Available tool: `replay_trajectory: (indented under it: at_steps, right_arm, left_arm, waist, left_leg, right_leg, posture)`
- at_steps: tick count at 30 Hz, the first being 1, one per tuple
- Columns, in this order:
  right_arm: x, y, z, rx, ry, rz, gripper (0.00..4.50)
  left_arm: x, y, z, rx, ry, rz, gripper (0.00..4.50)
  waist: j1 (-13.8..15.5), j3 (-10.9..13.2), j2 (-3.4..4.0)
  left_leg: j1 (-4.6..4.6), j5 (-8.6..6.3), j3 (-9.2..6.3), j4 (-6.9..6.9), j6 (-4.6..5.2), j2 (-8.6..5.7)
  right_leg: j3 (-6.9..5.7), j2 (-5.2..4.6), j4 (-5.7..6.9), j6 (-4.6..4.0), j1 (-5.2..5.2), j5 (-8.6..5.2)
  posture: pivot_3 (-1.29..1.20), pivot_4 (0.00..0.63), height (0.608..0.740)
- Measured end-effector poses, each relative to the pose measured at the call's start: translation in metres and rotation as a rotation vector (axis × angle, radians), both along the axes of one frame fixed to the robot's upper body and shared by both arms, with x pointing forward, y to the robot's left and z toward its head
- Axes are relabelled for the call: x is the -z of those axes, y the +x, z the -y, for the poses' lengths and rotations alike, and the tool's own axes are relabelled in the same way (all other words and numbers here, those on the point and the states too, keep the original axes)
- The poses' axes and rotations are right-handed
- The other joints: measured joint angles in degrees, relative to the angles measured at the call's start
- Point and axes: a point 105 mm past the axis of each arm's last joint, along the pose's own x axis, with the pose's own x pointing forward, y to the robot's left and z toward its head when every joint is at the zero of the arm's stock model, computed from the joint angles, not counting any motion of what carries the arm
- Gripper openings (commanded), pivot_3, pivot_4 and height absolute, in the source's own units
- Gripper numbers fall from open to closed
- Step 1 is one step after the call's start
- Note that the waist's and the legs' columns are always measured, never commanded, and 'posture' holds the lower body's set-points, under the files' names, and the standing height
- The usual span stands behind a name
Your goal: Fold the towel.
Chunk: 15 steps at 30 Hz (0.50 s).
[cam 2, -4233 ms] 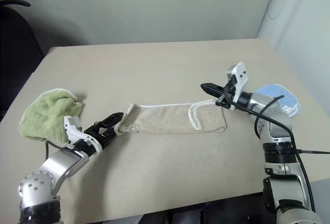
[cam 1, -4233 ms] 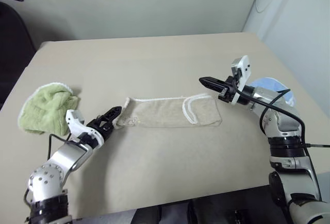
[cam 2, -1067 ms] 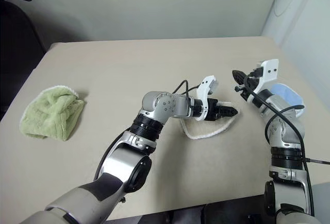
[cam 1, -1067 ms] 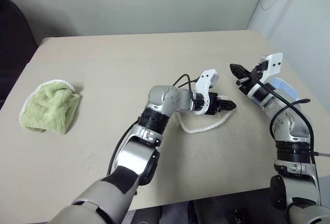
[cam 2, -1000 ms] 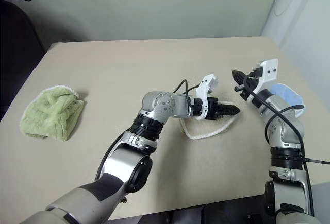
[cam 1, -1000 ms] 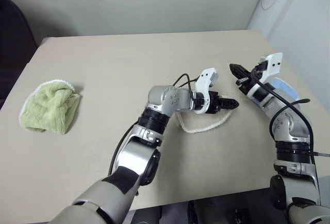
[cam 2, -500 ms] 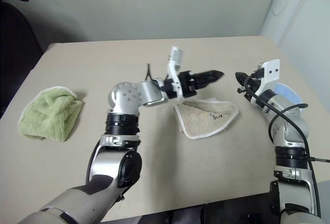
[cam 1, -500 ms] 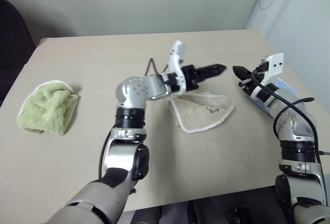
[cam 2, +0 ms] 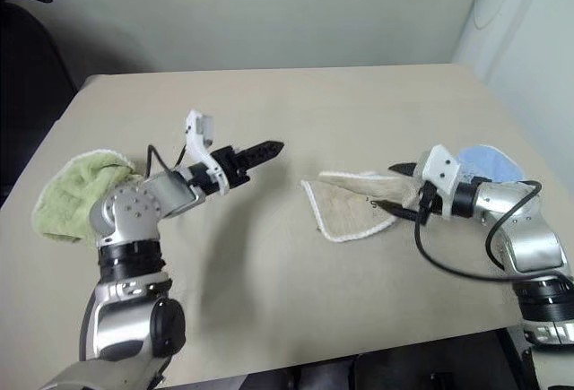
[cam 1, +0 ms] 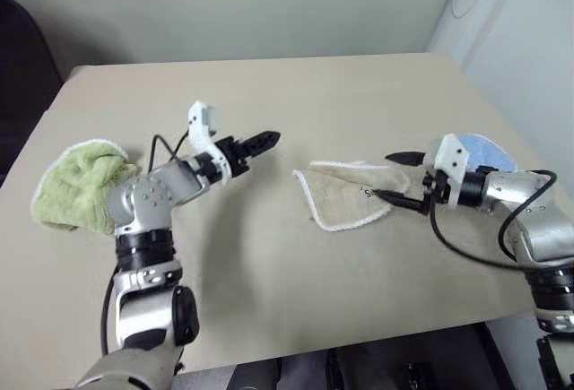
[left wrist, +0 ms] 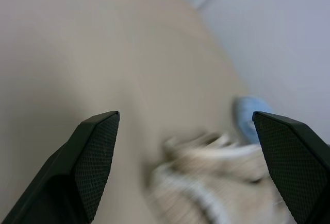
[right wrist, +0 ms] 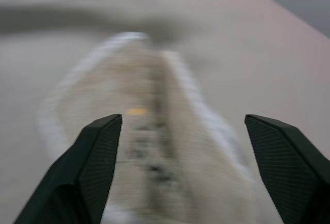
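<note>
Folded beige towel (cam 1: 352, 195) lies mid-table; right gripper (cam 1: 401, 178), fingers spread, held well above its right edge; left gripper (left wrist: 188, 165) spread, empty.

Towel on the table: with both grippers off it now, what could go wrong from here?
The towel lies as an uneven wedge, its white corded edge bowed out, so another fold may come out crooked unless it is squared first. The right gripper is open with its fingers well above the towel's right end; closing there would catch nothing. The light-blue cloth sits just behind that arm and could get dragged. The left gripper is open, well clear.
</note>
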Motion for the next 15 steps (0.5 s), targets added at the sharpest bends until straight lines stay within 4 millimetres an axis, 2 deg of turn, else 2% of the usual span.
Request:
replay_trajectory:
  at_steps: [2,7,15]
  right_arm:
    - [0.006,-0.011,-0.003,-0.069,-0.068,0.007,3.91]
    - [0.032,-0.029,-0.012,-0.2,-0.187,-0.002,3.91]
    - [0.05,-0.024,-0.044,-0.267,-0.223,0.171,3.91]
  left_arm:
    - [0.006,-0.003,-0.009,-0.029,-0.013,-0.008,4.5]
    - [0.005,-0.01,-0.018,-0.062,-0.028,0.015,4.5]
    - [0.002,-0.012,-0.012,-0.06,-0.051,0.03,4.5]
  waist:
    - [0.1,0.0,-0.02]
    - [0.2,0.0,-0.06]
    - [0.0,0.0,-0.07]
  left_leg:
    - [0.0,-0.01,-0.02,0.06,0.01,-0.01]
    - [0.01,-0.01,-0.04,0.2,0.03,-0.01]
    - [0.11,-0.08,-0.04,0.36,0.16,0.01]
  right_leg:
    - [0.0,-0.01,-0.01,0.03,0.06,0.02]
    - [-0.01,0.0,-0.01,0.09,0.12,0.09]
    - [-0.02,-0.02,-0.02,0.13,0.25,0.19]
  posture:
    - [0.0,0.15,0.74]
    - [0.0,0.15,0.74]
    - [0.0,0.15,0.74]
